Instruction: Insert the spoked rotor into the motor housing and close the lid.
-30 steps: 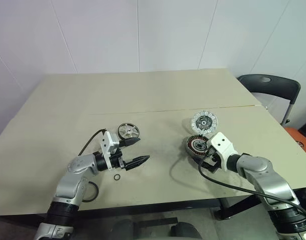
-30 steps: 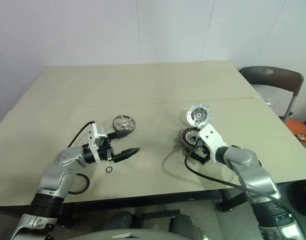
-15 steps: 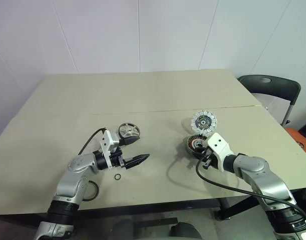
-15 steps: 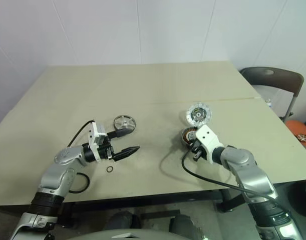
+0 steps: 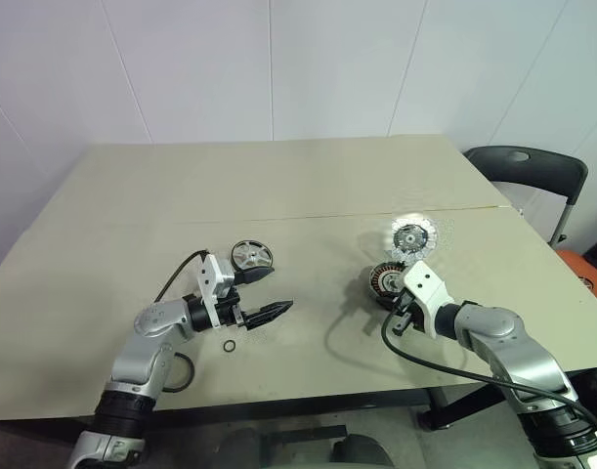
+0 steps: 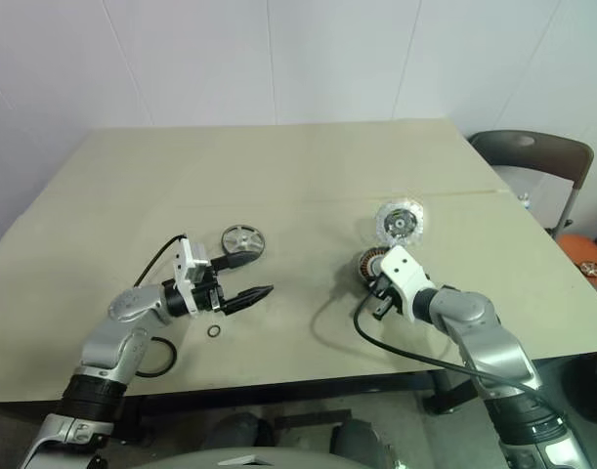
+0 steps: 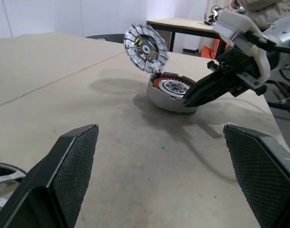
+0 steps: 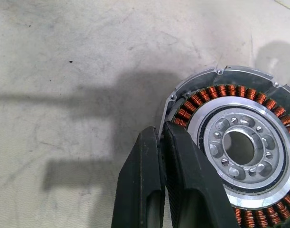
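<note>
A broad table (image 5: 308,186) with a matte beige top takes up most of the room in view, a thin seam running across it from side to side. Behind it rise plain white walls (image 5: 200,68) made of large panels with fine joints between them, evenly lit with soft shadows. To the right of the table stands a dark chair (image 5: 528,171) with a curved plastic back, and just beyond it, at the edge, an orange object (image 5: 586,269) partly shows. The floor under the table's near edge is dark
</note>
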Robot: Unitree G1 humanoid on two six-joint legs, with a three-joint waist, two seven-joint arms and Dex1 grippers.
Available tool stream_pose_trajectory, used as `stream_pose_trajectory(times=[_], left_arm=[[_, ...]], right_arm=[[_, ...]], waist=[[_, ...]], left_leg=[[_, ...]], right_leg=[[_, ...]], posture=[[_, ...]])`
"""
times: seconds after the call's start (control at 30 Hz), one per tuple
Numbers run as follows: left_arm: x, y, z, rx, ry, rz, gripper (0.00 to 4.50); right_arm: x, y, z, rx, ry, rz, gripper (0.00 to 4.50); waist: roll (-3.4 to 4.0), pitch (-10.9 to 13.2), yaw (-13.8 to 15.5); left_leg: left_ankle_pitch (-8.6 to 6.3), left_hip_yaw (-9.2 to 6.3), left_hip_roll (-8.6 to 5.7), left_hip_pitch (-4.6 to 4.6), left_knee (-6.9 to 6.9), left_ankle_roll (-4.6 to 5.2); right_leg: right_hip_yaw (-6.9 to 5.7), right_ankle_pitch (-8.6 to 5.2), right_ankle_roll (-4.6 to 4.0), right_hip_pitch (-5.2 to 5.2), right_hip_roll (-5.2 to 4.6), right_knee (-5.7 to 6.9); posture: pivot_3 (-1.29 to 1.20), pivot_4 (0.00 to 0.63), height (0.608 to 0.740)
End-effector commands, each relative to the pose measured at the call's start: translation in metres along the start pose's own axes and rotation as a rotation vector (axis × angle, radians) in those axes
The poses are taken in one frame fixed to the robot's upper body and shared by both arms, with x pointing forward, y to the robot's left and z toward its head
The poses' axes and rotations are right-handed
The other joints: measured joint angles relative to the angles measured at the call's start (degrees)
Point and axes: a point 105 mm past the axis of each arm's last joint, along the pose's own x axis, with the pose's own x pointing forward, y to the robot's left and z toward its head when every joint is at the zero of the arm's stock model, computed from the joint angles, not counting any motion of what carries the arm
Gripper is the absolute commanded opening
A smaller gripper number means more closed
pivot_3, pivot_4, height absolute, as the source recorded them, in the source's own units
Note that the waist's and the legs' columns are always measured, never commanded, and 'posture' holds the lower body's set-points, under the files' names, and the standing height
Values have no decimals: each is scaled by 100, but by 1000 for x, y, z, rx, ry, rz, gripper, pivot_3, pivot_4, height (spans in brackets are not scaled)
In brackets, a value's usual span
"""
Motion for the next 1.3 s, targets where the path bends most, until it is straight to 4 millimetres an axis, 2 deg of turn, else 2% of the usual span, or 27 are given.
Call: stream_pose_trajectory(times=[0.03, 0.13, 0.27, 0.4, 0.7, 1.1, 1.3], left_arm=[[2, 3, 11, 52, -24, -8, 4500], [2, 1, 11, 50, -24, -7, 4500], [4, 0, 11, 48, -26, -3, 4500], [4, 1, 15, 51, -28, 3, 4500], [-11, 14, 14, 67, 7, 26, 4500], [-14, 18, 15, 81, 32, 38, 4500], [-11, 19, 19, 88, 32, 42, 4500]], right_arm=[[-3, -2, 6, -26, -10, -6, 16], [-3, 2, 14, -26, -41, 28, 16], [-3, 20, 37, -84, -132, 144, 16], [0, 25, 56, -153, -178, 188, 16], [15, 40, 84, -293, -217, 314, 16], [36, 73, 92, -442, -199, 542, 16], [41, 80, 90, -505, -170, 611, 16]], waist=[[0, 0, -1], [0, 0, -3], [1, 1, -13], [13, 10, -35], [18, 19, -17], [17, 19, -27], [17, 19, -25]], left_leg=[[0, 0, 0, 0, 0, 0], [-1, 0, 0, 0, -1, 1], [-1, 0, 0, -1, -4, 2], [7, 1, 2, -5, -8, 15], [6, 1, 0, -7, -6, 18], [4, 1, -1, -11, -4, 22], [4, 1, -1, -11, -4, 21]], right_leg=[[0, 0, 0, 0, 0, -1], [0, 0, 0, 1, 0, -3], [-1, 0, 0, 0, 1, -6], [0, 1, 3, -4, 4, -7], [-4, 1, 2, -3, 3, -12], [-4, 11, 18, -4, 2, -15], [-5, 13, 20, -3, 3, -13]], posture=[[0, 0, 740], [0, 0, 740], [0, 0, 740], [0, 0, 740], [0, 0, 740], [0, 0, 740], [0, 0, 740]])
